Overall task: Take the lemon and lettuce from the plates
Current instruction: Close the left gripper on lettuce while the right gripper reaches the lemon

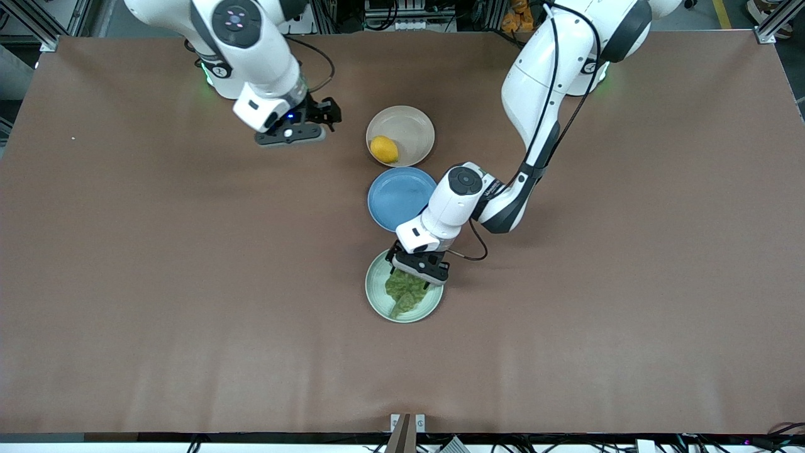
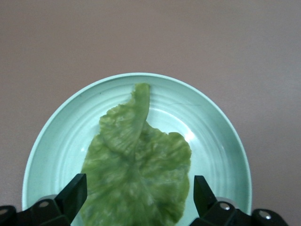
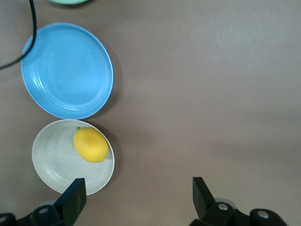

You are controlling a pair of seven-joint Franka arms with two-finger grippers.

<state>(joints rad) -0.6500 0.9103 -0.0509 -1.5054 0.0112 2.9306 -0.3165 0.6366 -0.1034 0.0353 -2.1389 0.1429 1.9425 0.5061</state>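
The lettuce [image 1: 405,294] lies flat on the mint green plate [image 1: 375,296], the plate nearest the front camera. My left gripper [image 1: 420,268] is open just over that plate, its fingers either side of the leaf's broad end [image 2: 136,183]; the plate's rim [image 2: 214,122] shows around it. The lemon [image 1: 383,149] sits on the beige plate [image 1: 412,129], farthest from the front camera. My right gripper [image 1: 300,129] is open and empty over bare table beside the beige plate, toward the right arm's end. In the right wrist view the lemon [image 3: 91,145] lies on its plate [image 3: 54,165].
An empty blue plate [image 1: 399,198] lies between the two other plates, also in the right wrist view [image 3: 66,70]. The left arm's forearm hangs over its edge. A black cable [image 3: 28,33] crosses the blue plate's view. Brown table [image 1: 188,283] all round.
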